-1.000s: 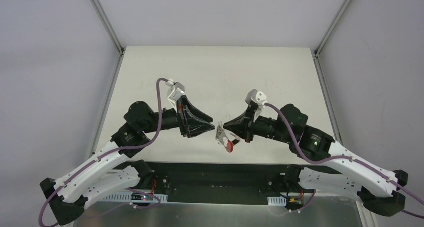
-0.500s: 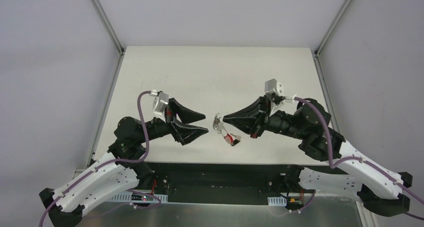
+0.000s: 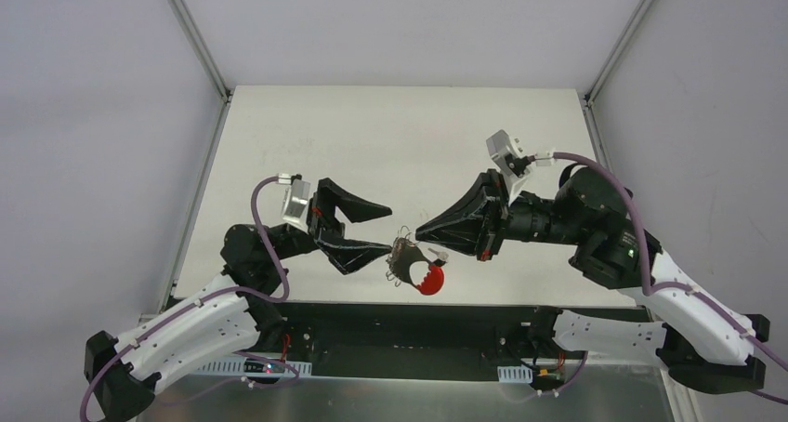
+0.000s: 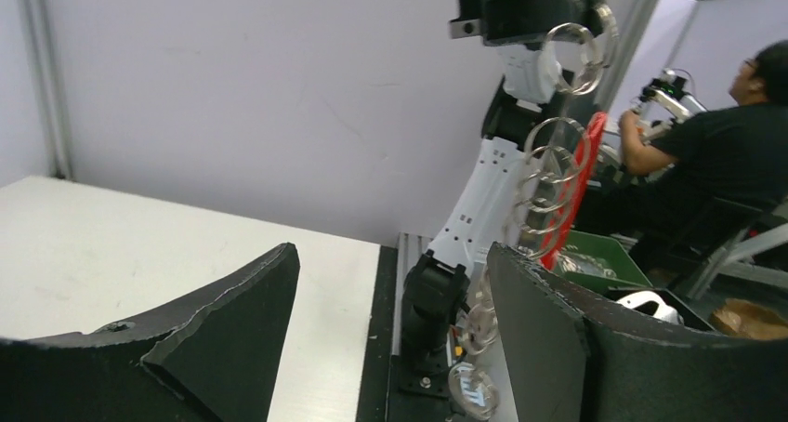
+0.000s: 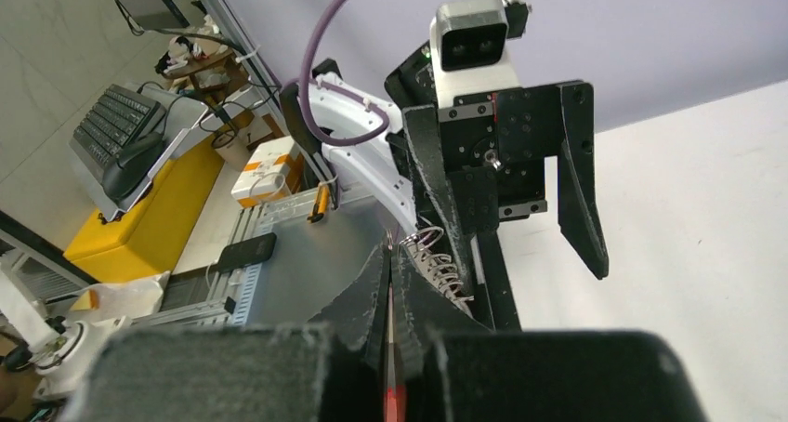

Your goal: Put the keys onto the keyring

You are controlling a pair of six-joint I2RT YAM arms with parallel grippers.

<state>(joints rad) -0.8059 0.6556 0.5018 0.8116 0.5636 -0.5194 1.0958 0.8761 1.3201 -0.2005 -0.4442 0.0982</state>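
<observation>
Right gripper [image 3: 420,231] pinches keyring [image 3: 407,257] in the air.
Left gripper [image 3: 388,230] gapes wide, lower finger just beside the rings; red crescent [image 3: 430,280] hangs lowest, above table [image 3: 372,134] front edge. Keys indistinguishable.

Your left tool [image 3: 388,229] spreads its fingers wider than half a second ago, and its lower finger [image 3: 364,251] now ends just beside the ring bunch. Your right tool [image 3: 420,232] holds the keyring [image 3: 405,257] higher above the bench [image 3: 372,134]. The red crescent [image 3: 430,280] looks larger from the top.
</observation>
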